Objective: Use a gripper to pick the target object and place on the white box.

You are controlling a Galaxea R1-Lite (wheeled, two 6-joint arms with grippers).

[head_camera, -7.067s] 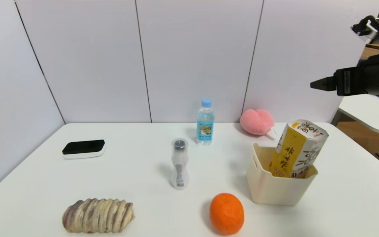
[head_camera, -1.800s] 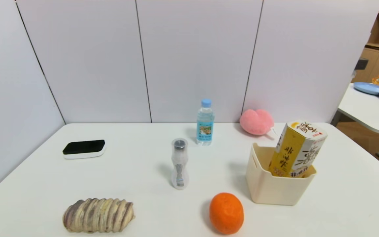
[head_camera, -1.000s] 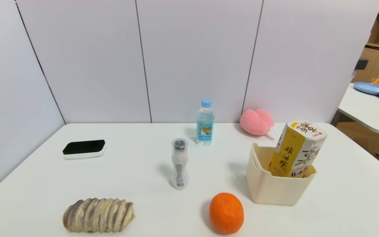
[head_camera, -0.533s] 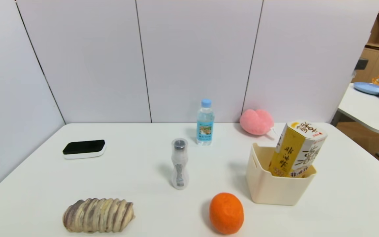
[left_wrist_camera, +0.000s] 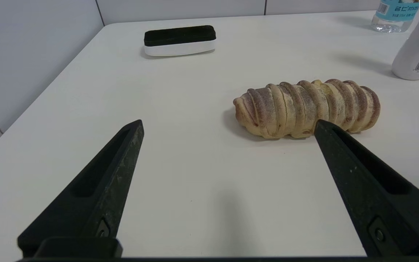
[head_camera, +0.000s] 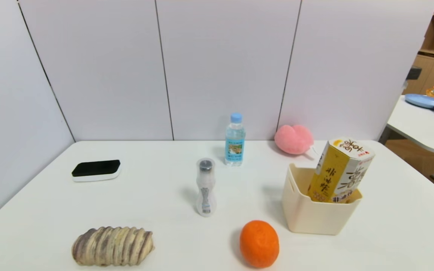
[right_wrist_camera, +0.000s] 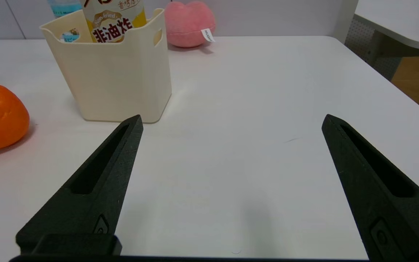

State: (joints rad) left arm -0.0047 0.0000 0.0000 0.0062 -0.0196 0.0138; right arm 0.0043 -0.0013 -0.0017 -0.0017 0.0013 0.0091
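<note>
Honestly, the job looks done to me — the chip carton [head_camera: 340, 170] is already sitting in the white box [head_camera: 317, 216], leaning over toward the right rather than standing straight, with its top half poking well above the rim. Both arms are parked low near the table's front edge: the right gripper [right_wrist_camera: 231, 122] is spread wide with nothing between its fingers, well apart from the box, and the left gripper [left_wrist_camera: 227, 125] is the same, wide and empty, pointed at the bread roll [left_wrist_camera: 306, 108].

What could still go wrong: the carton is tall and tilted, so any bump to the box or table could tip it out over the far-right rim. The orange [head_camera: 259, 243] sits just beside the box too, and a careless reach could knock it rolling.

Hard to see — the carton's bottom is hidden by the box wall, so I can't tell if it's flat on the floor or wedged on an edge. The head view shows neither gripper
</note>
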